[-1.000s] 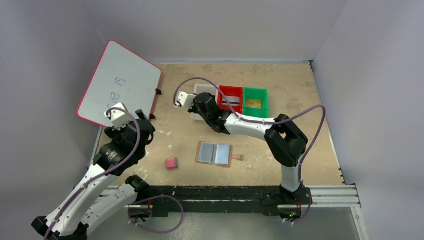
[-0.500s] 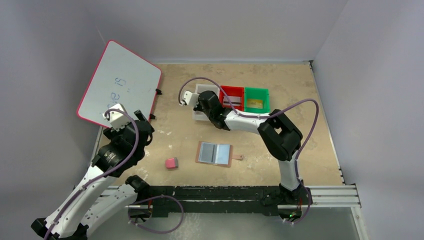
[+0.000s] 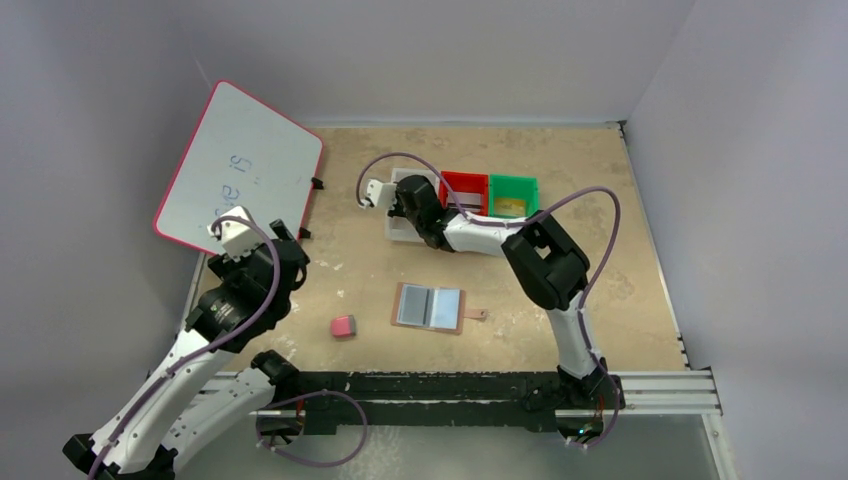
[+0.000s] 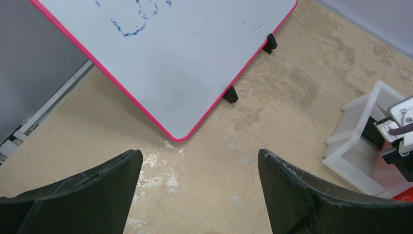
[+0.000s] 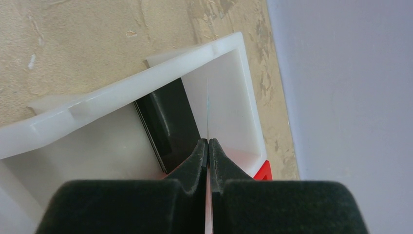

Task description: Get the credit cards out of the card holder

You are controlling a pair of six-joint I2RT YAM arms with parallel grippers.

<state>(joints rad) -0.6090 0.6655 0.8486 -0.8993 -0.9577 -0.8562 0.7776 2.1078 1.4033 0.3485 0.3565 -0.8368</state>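
Observation:
The card holder [image 3: 430, 307] lies open on the table, tan leather with pale blue sleeves and its snap tab to the right. My right gripper [image 3: 402, 203] [image 5: 208, 141] is shut on a thin credit card [image 5: 208, 107], seen edge-on, held over the white bin [image 3: 398, 235] [image 5: 146, 97]. A black card [image 5: 168, 122] leans inside that bin. A gold card [image 3: 510, 207] lies in the green bin [image 3: 513, 181]. My left gripper [image 3: 287, 250] [image 4: 199, 156] is open and empty over bare table near the whiteboard, far from the holder.
A red bin [image 3: 465, 179] stands between the white and green bins. A pink-framed whiteboard [image 3: 240, 165] [image 4: 185, 48] leans at the back left. A pink-and-grey eraser [image 3: 343, 326] lies left of the holder. The white bin also shows in the left wrist view [image 4: 360, 165].
My right gripper has moved back and slightly right with the card, ending over the white bin. The left arm and the holder have not moved.

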